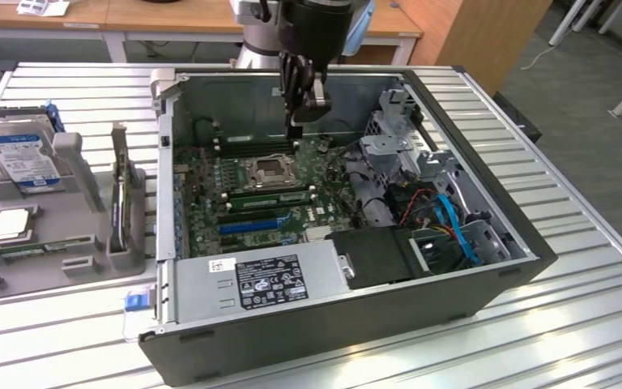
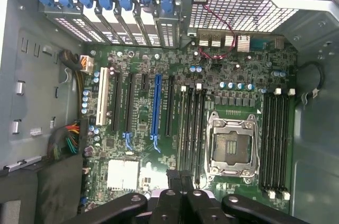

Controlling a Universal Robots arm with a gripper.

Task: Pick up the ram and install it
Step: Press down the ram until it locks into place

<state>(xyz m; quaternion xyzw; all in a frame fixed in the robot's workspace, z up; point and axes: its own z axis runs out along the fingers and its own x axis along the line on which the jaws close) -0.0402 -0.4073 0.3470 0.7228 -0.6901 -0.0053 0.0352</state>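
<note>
My gripper (image 1: 296, 130) hangs inside the open computer case (image 1: 484, 275), over the motherboard (image 1: 257, 182), on the near side of the empty processor socket (image 1: 271, 168). In the wrist view its fingers (image 2: 180, 179) are pressed together with nothing visible between them, above the black memory slots (image 2: 193, 128) beside the socket (image 2: 231, 147). A thin greenish stick that looks like the ram (image 1: 32, 247) lies flat in the grey holder (image 1: 74, 243), on the exterior view's left, far from the gripper.
The grey holder also carries a hard drive (image 1: 19, 154), a square silvery chip (image 1: 9, 223) and an upright dark card (image 1: 127, 207). A power supply (image 1: 257, 279) and cables (image 1: 440, 219) fill the near side of the case. Drive cage (image 1: 398, 138) stands at the case's right.
</note>
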